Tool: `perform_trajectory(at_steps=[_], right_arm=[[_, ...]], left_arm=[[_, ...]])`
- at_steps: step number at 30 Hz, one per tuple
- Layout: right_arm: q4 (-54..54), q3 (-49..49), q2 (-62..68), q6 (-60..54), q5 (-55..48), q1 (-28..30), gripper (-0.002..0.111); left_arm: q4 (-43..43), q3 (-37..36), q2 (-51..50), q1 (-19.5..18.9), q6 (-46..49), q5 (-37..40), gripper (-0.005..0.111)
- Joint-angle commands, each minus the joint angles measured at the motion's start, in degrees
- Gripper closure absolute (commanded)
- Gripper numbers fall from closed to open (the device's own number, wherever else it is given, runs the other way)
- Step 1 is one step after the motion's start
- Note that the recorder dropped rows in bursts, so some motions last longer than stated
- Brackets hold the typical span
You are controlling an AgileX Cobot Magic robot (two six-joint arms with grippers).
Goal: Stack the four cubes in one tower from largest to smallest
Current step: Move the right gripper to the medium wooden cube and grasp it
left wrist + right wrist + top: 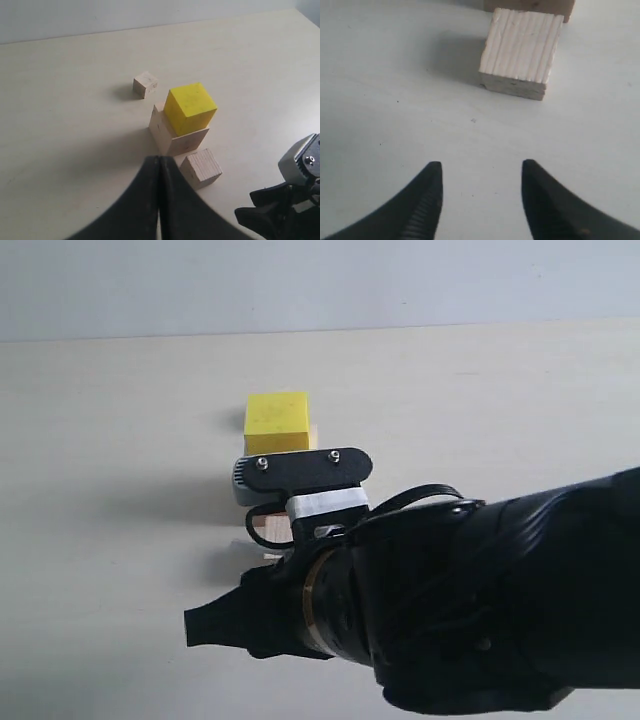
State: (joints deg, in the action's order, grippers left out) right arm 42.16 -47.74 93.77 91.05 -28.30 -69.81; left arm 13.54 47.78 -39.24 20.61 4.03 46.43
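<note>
The bright yellow cube [191,107] sits on the largest pale wood cube [175,137], slightly skewed; it also shows in the exterior view as the yellow cube [277,423]. A smaller pale wood cube [201,167] lies on the table right beside that stack. Apart from them, farther off, lies the tiny wood cube [145,84]. My right gripper [481,167] is open and empty just above the table, a short way back from the smaller wood cube [522,52]. My left gripper [159,160] is shut on nothing and points at the stack from the front.
The right arm [470,610] fills the lower right of the exterior view and hides most of the large cube. Its wrist camera housing [300,475] sits just in front of the yellow cube. The pale table [120,470] stretches around the cubes.
</note>
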Motion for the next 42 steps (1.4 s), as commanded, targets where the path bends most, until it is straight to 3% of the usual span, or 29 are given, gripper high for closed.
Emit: perform_trajectory(at_steps=[1,8,21,27,42], right_arm=[[2.2,-0.2,0.0,4.9,0.6,2.9,0.041],[1.4,-3.2,0.3,4.0,3.2,8.2,0.041],[-0.2,-8.7,7.2,2.9,0.0,8.3,0.041],[0.0,-8.7,10.0,3.2,0.0,8.3,0.041],[-0.2,-14.7,15.1,0.3,-4.1,8.3,0.041]], left_arm=[[1.2,-0.3,0.1,0.7,0.4,0.1,0.107],[1.2,-0.3,0.1,3.9,1.0,0.1,0.107],[2.0,-0.3,1.3,4.3,1.8,0.2,0.107],[1.7,-0.3,1.5,6.7,1.9,0.2,0.107],[2.0,-0.3,1.9,8.3,1.9,0.8,0.107]])
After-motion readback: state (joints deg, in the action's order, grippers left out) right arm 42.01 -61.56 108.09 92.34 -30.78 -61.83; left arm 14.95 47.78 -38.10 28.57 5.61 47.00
